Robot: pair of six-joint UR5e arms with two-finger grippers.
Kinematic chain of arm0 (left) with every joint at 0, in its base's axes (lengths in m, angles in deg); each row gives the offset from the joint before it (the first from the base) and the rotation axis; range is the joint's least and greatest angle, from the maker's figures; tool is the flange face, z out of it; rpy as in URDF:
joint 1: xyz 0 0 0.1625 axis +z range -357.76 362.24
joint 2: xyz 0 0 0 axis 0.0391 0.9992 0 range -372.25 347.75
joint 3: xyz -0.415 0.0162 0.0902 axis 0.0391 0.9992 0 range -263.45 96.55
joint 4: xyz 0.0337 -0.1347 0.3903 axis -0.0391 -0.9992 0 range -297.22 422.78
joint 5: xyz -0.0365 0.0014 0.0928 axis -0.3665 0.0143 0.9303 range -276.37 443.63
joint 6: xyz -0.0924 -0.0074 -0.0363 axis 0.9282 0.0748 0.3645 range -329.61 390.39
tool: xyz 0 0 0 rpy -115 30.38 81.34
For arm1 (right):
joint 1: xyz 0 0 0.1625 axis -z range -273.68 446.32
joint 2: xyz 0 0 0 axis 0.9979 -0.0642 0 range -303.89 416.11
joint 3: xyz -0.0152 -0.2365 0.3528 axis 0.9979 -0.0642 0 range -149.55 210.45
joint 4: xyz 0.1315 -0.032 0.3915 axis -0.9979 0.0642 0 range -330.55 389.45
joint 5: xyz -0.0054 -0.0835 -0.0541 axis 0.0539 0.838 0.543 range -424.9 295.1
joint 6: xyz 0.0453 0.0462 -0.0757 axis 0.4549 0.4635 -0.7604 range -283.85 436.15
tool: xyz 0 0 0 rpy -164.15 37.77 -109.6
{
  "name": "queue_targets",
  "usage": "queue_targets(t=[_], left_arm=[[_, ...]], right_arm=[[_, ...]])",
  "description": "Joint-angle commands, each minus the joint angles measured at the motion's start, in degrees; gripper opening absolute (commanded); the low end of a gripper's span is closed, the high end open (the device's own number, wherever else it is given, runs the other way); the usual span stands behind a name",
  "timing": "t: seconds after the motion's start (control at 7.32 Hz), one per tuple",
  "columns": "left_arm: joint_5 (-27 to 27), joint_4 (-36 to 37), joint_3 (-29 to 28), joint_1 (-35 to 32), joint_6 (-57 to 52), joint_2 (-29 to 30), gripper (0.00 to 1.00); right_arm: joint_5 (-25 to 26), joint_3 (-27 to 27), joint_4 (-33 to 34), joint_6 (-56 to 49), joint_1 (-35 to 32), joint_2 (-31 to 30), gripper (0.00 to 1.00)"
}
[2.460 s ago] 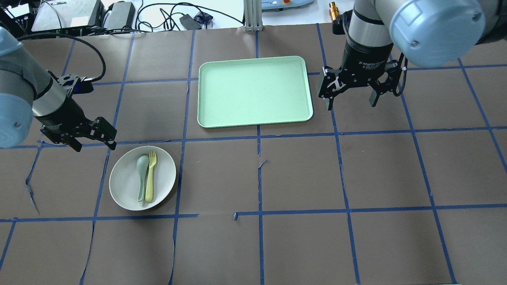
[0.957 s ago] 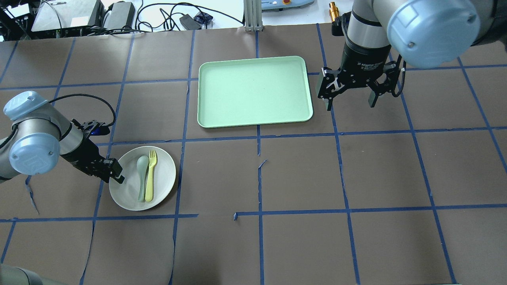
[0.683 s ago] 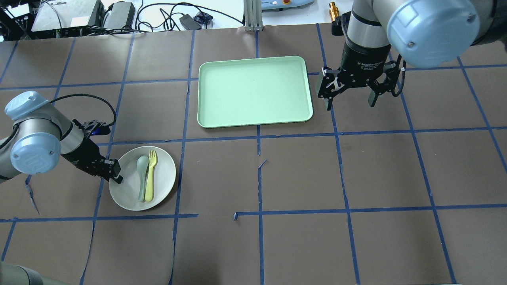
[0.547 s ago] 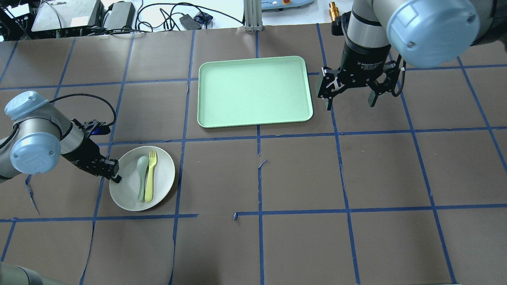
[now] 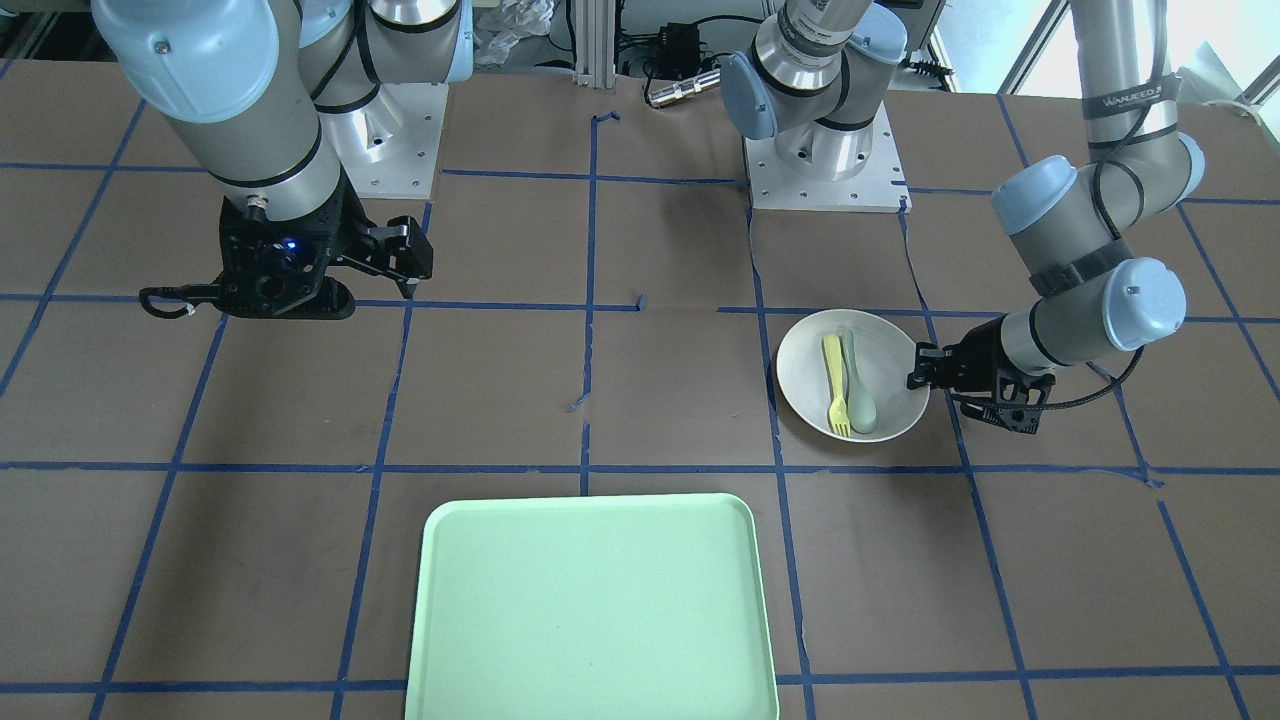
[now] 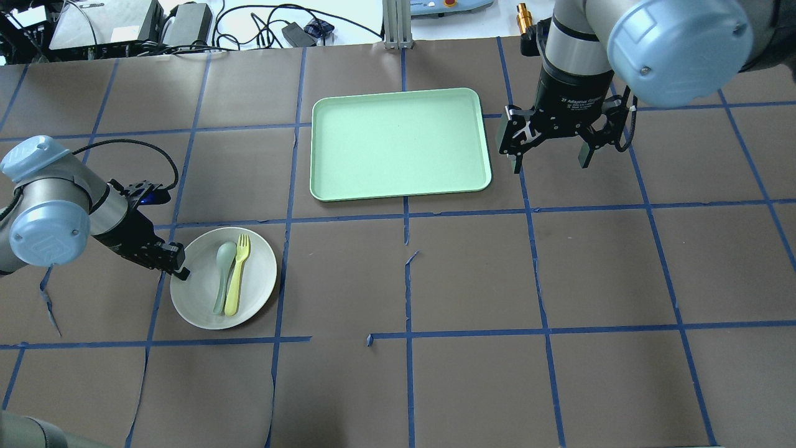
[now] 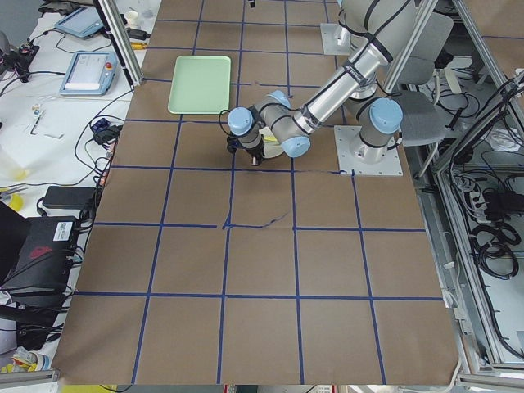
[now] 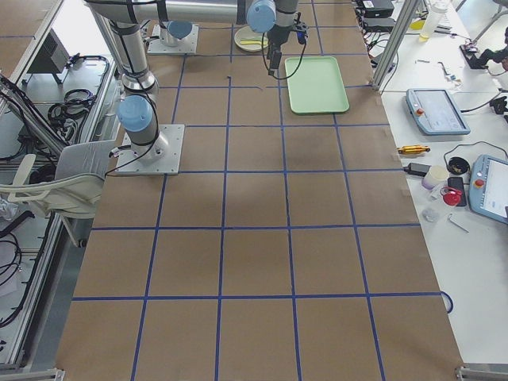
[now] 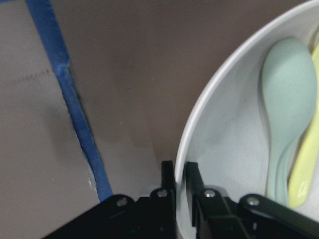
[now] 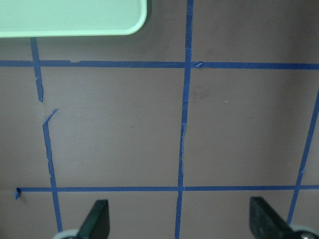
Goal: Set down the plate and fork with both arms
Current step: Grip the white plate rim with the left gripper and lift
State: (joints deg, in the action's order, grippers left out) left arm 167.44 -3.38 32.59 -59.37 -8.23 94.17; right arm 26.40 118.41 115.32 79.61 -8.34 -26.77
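Barely begun, with the left pincer (image 6: 181, 271) clamped on the rim of the plate (image 6: 256, 274), the fork (image 6: 235, 277) lying inside, the right pincer (image 6: 550, 162) spread idle, nothing yet on the tray (image 6: 398, 143).

Left arm (image 6: 62, 193), right arm (image 6: 575, 43): silver-grey tubular links, light-blue joint caps with screws. Left gripper (image 6: 180, 272), right gripper (image 6: 550, 163): black; white lettering on the right one. Black cable (image 6: 127, 142) loops off left wrist.

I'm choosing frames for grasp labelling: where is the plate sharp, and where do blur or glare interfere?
Left wrist view: soft focus, the plate rim and spoon blurred, left gripper dark. Overhead view: sharp, even light, fork crisp. Front-facing view: window glare top right, away from the plate. Side views: plate too small.
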Motion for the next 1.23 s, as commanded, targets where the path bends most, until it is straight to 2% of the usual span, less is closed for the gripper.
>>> queue_targets(t=[0.0, 0.14, 0.41, 0.68, 0.82, 1.09], left_arm=[[-2.1, -5.1, -3.2, 1.7, -0.1, 0.1, 0.0], [-5.9, -8.1, -4.1, 3.4, -0.9, 0.2, 0.0], [-8.9, -9.6, -4.8, 4.8, -0.5, 0.2, 0.0], [-11.9, -11.7, -8.5, 4.1, 4.0, 1.1, 0.0], [-15.1, -11.5, -10.5, 1.1, 7.8, 1.6, 0.0], [-16.7, -10.6, -18.9, -11.5, 22.1, 4.5, 0.0]], right_arm=[[0.0, -0.1, 0.1, -0.2, 0.1, 0.0, 1.0], [0.0, -0.1, 0.1, -0.3, 0.2, 0.0, 1.0], [0.0, -0.1, 0.1, -0.3, 0.3, 0.0, 1.0], [1.2, -0.1, -0.1, -0.7, 0.3, 0.0, 1.0], [1.3, -0.1, -0.2, -0.7, 0.3, 0.0, 1.0], [1.3, -0.1, 0.1, -0.8, 0.4, 0.0, 1.0]])
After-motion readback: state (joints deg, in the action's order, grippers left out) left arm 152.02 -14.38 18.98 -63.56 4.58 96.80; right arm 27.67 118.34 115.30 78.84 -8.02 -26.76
